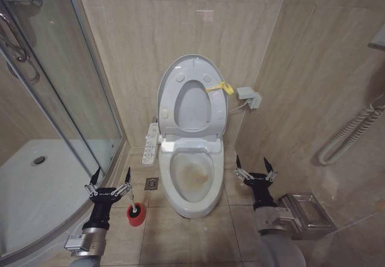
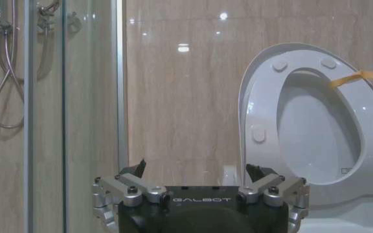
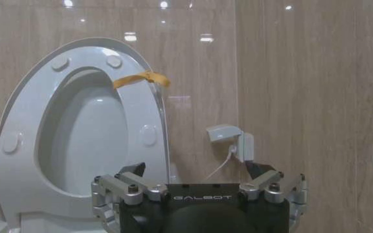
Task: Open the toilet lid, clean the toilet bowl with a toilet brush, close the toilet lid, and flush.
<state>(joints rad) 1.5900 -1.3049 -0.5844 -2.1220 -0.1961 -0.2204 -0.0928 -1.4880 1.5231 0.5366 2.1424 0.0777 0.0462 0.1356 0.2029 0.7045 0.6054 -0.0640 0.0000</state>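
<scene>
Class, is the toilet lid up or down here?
Up. The toilet lid stands raised against the wall with the seat, leaving the stained toilet bowl exposed.

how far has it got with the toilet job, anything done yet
Done: the toilet lid stands raised with the seat, baring the stained toilet bowl. In hand: nothing; the left gripper hovers open above the toilet brush, which sits in its red holder on the floor, and the right gripper waits open beside the bowl. Left: scrubbing, closing the lid, flushing.

Tiled floor (image 1: 198, 237) bears toilet bowl (image 1: 192, 189), toilet brush (image 1: 136, 214), floor drain (image 1: 151, 184)
</scene>
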